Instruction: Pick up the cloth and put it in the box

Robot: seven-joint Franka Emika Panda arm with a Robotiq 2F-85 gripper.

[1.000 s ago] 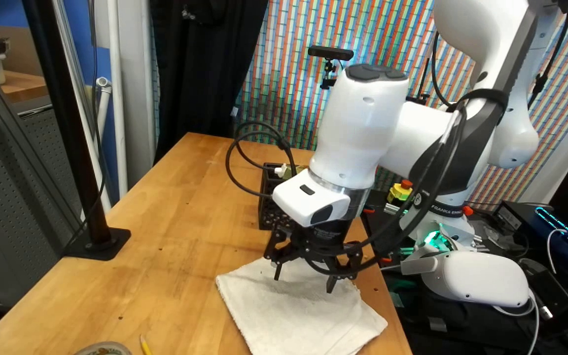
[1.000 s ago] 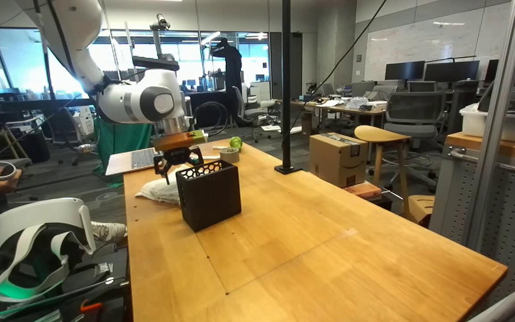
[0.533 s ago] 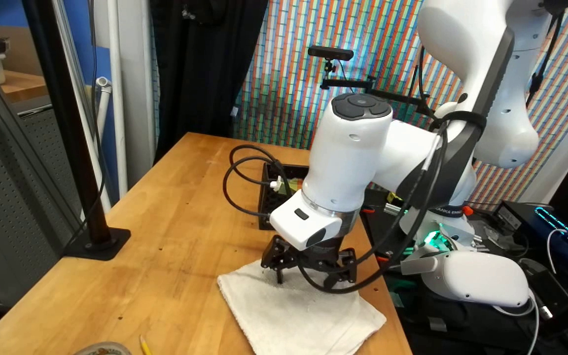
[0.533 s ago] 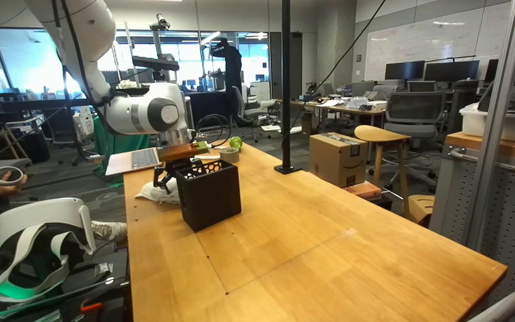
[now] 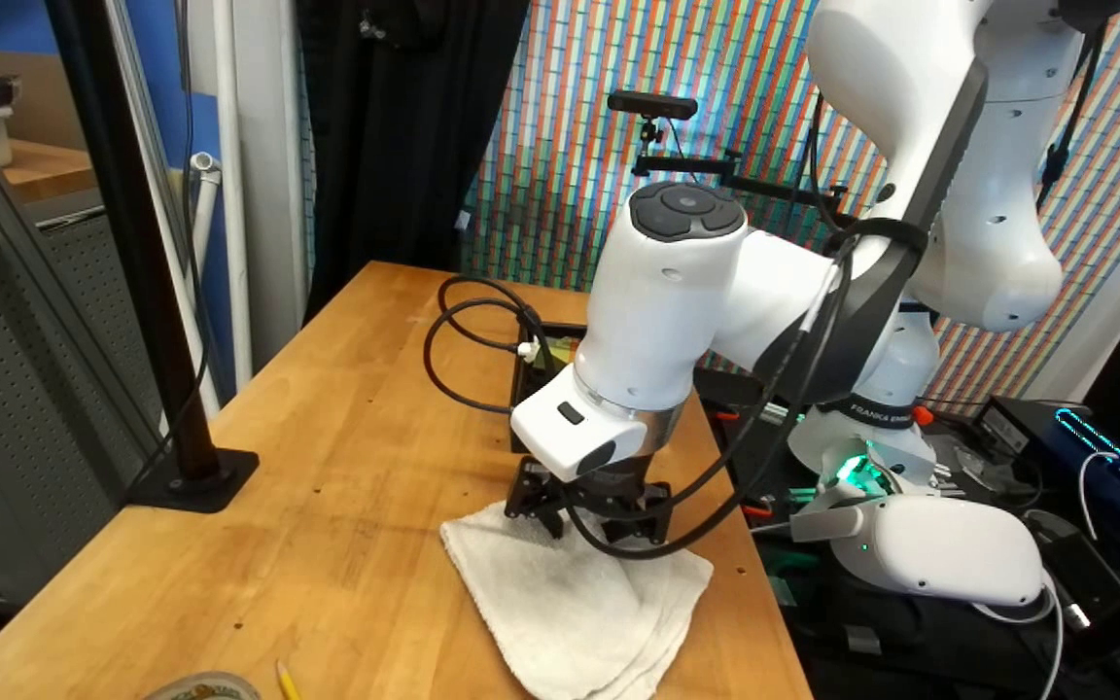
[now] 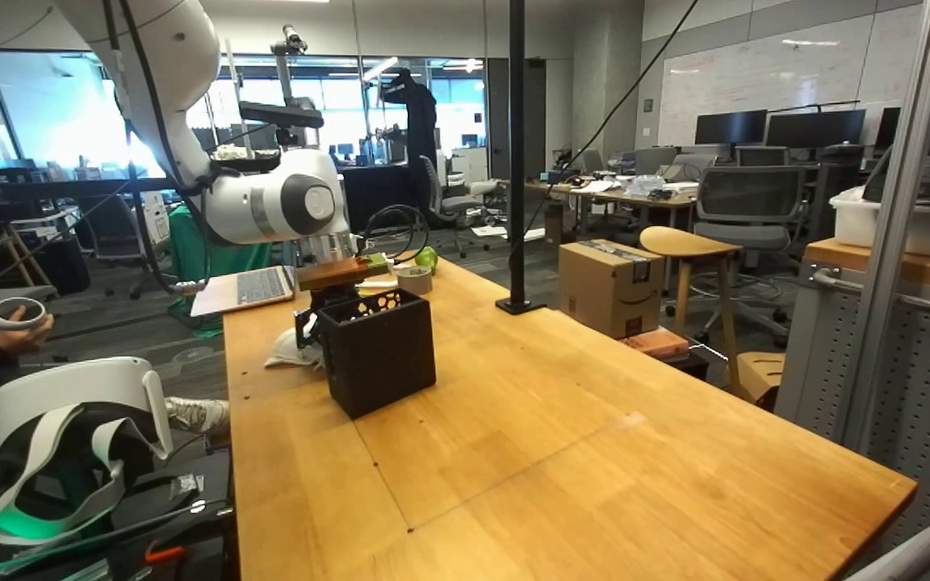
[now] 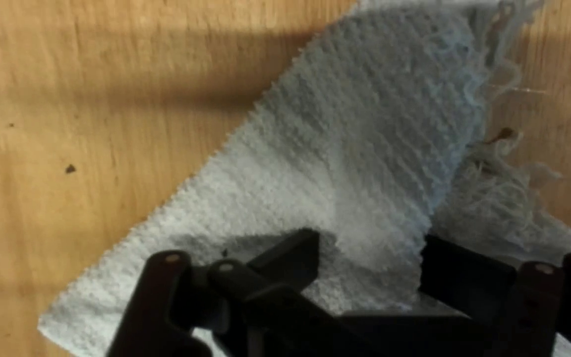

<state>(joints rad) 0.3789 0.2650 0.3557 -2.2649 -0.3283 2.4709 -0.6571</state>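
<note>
Over the wooden table [image 5: 375, 467], the claw [image 7: 371, 253] stands half-spread astride the bunched cloth [image 7: 335, 168].

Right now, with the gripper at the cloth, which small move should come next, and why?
I would probably close the gripper on the cloth, before any lifting. In the wrist view, its fingers stand apart, with a raised fold between them. In an exterior view, most of the cloth lies on the table.
</note>
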